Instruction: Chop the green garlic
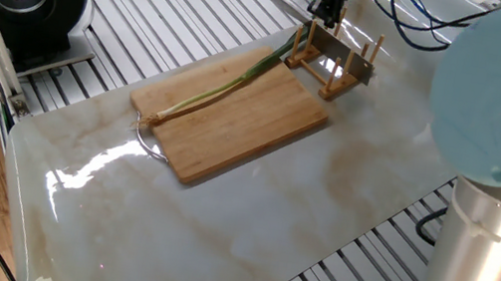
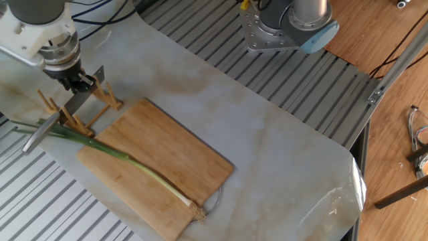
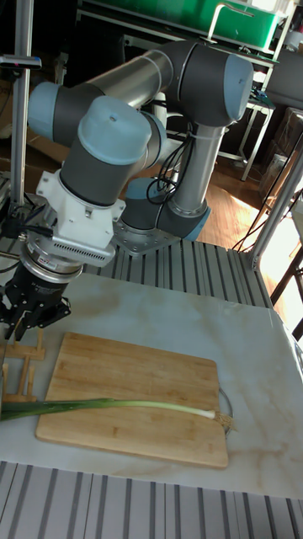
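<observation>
**Nothing cut yet: the tool is at the knife rack**

The green garlic (image 2: 127,165) lies whole along the wooden board (image 2: 167,157), its pale root end near the board's metal handle loop (image 2: 212,199) and its green leaves running off the far edge toward the wooden rack (image 2: 77,110); I see no cut anywhere along it, so the chopping proper is all still to do. The tool (image 2: 75,83) sits low over the rack, right where a knife (image 2: 59,119) rests slanted in the slots; my judgement is that the step in hand is taking up the knife, with carrying it to the board and slicing the stalk left after that; whether the fingers are apart, together or already clamped on the handle I cannot tell, as they are small and dark in every view.

The other fixed view shows the knife's grey blade plainly, standing in the rack, with its silver handle crossing just above the garlic leaves; the tall fixed view shows the tool (image 3: 32,310) from the front and the stalk's full length across the board (image 3: 135,396), but the rack is cut off at its left edge and the knife is hard to make out there; one fixed view gives the marble table (image 1: 246,231) and the stalk (image 1: 223,89) from the root side, while the arm's pale blue joint blocks the right of the picture.
</observation>
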Action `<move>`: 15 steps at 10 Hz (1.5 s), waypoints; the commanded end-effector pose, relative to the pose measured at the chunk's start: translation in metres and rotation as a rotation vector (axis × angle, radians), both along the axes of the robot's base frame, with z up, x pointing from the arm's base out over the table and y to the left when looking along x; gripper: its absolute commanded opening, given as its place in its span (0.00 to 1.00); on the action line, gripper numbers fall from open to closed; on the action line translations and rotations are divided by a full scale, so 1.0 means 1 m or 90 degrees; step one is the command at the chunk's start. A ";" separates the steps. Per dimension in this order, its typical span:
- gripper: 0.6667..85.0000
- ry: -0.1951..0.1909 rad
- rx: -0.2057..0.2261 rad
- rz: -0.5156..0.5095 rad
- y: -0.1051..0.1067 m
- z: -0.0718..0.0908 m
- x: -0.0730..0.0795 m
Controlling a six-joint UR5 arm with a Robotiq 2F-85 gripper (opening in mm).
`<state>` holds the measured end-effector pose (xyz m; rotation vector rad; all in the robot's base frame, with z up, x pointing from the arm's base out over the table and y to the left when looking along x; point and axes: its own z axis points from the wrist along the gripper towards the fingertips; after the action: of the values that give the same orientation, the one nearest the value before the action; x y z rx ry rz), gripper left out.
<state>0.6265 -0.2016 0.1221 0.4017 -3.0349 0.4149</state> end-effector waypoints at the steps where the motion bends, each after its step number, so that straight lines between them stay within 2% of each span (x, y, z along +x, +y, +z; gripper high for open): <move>1: 0.34 0.042 0.027 -0.039 0.008 -0.003 -0.021; 2: 0.32 0.059 0.021 -0.065 0.007 -0.001 -0.031; 3: 0.30 0.060 -0.010 -0.080 -0.005 0.002 -0.033; 4: 0.28 0.050 -0.019 -0.081 -0.008 0.003 -0.030; 5: 0.28 0.035 -0.015 -0.078 -0.011 -0.004 -0.020; 8: 0.28 0.016 -0.008 -0.074 -0.011 -0.015 -0.005; 11: 0.28 0.013 0.008 -0.063 -0.011 -0.019 -0.004; 12: 0.28 0.001 0.009 -0.053 -0.015 -0.021 -0.001; 15: 0.28 -0.009 0.016 -0.047 -0.017 -0.026 -0.001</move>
<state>0.6234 -0.2181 0.1005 0.2810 -3.0345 0.4001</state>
